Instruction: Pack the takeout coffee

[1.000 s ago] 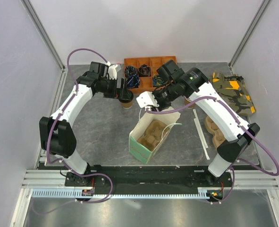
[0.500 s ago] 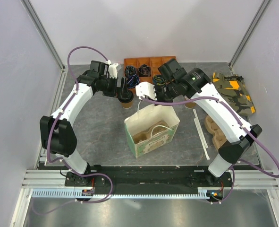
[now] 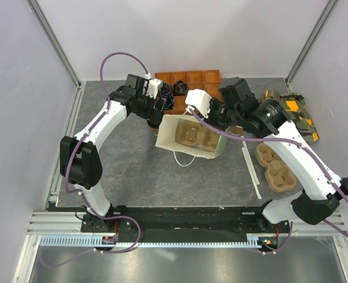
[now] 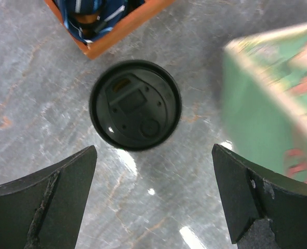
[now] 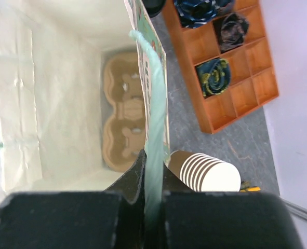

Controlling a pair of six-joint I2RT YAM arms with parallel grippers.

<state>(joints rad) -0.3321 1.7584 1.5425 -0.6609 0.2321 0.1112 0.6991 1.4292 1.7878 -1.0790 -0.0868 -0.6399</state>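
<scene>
takeout coffee (image 4: pixel 135 105), black lid up, standing on the worktop (image 4: pixel 39 104) between orange tray (image 4: pixel 111 36) and paper bag (image 4: pixel 262 98). left hand (image 4: pixel 154 155) spread wide, cup just beyond its tips, untouched. right hand (image 5: pixel 153 179) clamped on the bag's green handle (image 5: pixel 152 93).

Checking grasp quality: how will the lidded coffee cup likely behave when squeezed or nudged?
The coffee cup looks like thin paper, so a hard squeeze probably dents it. Its glossy black lid may slip or pop off if gripped. Standing upright close to the bag, it could tip if nudged sideways.
</scene>
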